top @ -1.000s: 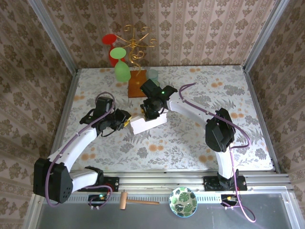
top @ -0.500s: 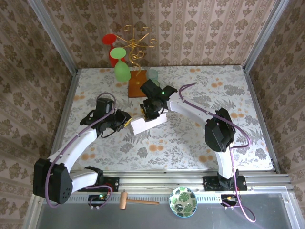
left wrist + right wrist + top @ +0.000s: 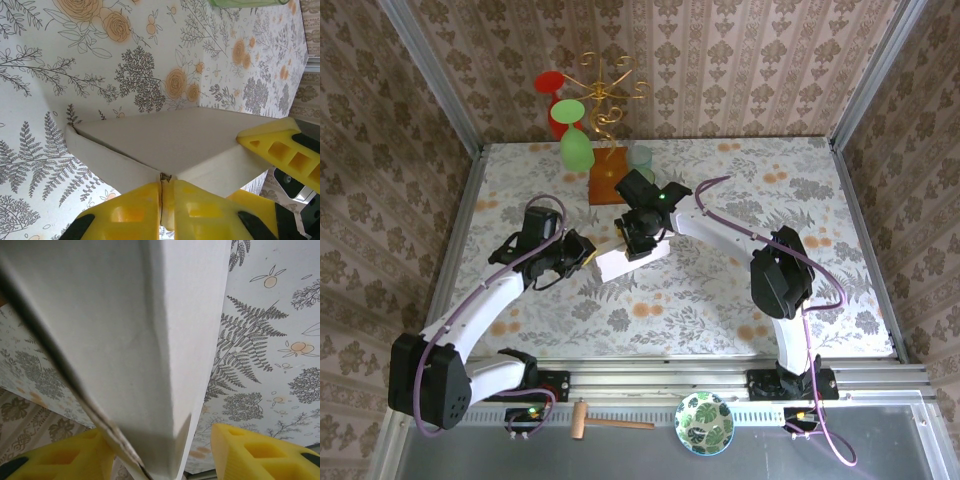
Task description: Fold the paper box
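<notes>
Where the two arms meet over the far middle of the table (image 3: 740,300), the left arm (image 3: 480,300) runs left from its base to a sharply bent elbow, then up and to the right. The right arm (image 3: 730,232) rises to a bent elbow, then runs long to the left. The left gripper (image 3: 586,256) sits at the left end of the box (image 3: 632,264). The right gripper (image 3: 638,240) hangs over the box's far edge, pointing down.

From above, neither pair of jaws can be read. The left wrist view settles one: its two yellow fingers (image 3: 120,212) lie together with only a hairline seam, right at the box's near corner. Cardboard is nipped in that seam. That view also shows a yellow finger (image 3: 280,150) of the right gripper resting on the box's far corner. The right wrist view settles the other: its jaws stand apart, astride an edge of the box. One finger (image 3: 65,455) is just beside the cardboard, and bare table shows between the box and the other.

The box is held up off the table as a shallow slab. In the top view its long axis runs from lower left to upper right, slightly slanted, with the left end toward the left gripper.
</notes>
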`<state>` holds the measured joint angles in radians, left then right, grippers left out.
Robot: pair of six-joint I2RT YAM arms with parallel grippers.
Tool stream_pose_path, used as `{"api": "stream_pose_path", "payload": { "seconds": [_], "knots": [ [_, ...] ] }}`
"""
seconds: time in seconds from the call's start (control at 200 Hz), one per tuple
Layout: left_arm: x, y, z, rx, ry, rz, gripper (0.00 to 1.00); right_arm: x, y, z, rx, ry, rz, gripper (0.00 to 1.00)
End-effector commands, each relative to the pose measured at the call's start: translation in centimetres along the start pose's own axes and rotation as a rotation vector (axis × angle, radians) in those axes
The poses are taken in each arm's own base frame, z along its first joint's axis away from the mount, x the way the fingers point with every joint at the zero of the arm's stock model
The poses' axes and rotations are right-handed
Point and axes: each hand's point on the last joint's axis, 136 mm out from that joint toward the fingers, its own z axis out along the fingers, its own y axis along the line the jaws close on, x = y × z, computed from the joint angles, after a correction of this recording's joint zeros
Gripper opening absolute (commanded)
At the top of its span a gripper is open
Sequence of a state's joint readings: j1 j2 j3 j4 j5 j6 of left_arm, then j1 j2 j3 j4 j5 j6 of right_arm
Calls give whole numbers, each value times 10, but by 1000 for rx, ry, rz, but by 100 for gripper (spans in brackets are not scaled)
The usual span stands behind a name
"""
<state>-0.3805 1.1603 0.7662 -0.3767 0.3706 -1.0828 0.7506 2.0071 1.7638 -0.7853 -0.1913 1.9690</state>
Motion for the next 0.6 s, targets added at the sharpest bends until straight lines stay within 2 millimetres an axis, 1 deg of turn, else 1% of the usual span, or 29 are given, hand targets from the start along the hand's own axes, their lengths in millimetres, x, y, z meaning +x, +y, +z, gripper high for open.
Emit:
{"api": "stream_pose_path", "payload": {
  "seconds": [0.0, 0.2, 0.415, 0.485, 0.595],
  "knots": [
    [31, 72, 11, -255, 101, -53, 11, -20, -17, -9, 55, -79, -19, 56],
    [32, 71, 12, -255, 110, -44, 11, -26, -10, -24, 25, -105, -81, 62],
    [34, 66, 12, -254, 115, -16, 9, -31, 5, -38, -49, -116, -161, 69],
    [35, 66, 13, -255, 120, -13, 9, -32, 9, -41, -66, -113, -180, 70],
    [36, 64, 13, -255, 120, -6, 9, -35, 17, -54, -99, -125, -233, 70]
  ]
}}
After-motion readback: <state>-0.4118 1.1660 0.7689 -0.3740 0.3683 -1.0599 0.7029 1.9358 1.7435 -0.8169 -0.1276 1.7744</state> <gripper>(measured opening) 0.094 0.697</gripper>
